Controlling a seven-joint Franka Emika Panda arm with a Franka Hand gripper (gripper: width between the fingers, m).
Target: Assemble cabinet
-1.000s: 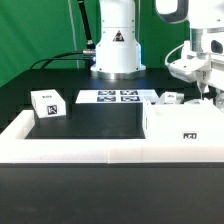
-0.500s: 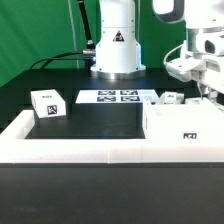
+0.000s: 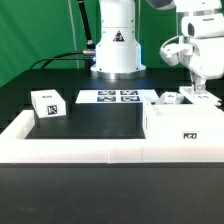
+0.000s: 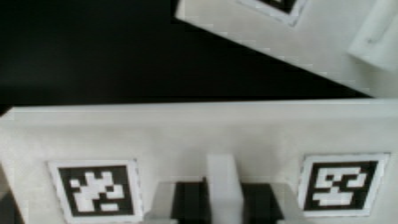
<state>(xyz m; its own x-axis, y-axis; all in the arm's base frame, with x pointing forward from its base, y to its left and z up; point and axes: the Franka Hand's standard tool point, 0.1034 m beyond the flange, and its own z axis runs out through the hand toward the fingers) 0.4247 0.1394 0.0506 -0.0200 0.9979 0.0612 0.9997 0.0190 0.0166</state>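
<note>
The cabinet's large white box body (image 3: 185, 122) stands at the exterior view's right, behind the front rail. One small white tagged block (image 3: 47, 103) lies at the left and another (image 3: 168, 98) sits just behind the body. My gripper (image 3: 197, 88) hangs above the body's far edge. In the wrist view the gripper (image 4: 226, 196) has its dark fingers (image 4: 187, 206) closed on the thin ridge of a white cabinet piece (image 4: 178, 140) that carries two tags. Another tagged white part (image 4: 267, 25) lies beyond it.
The marker board (image 3: 115, 97) lies flat before the robot base (image 3: 116, 45). A long low white border rail (image 3: 90, 150) runs along the front and up the left side. Black cables trail at the back left.
The arm has risen and swung upright over the body's far edge. The hand sits higher and slightly to the exterior view's left of where it was. The blocks on the table have not moved.
</note>
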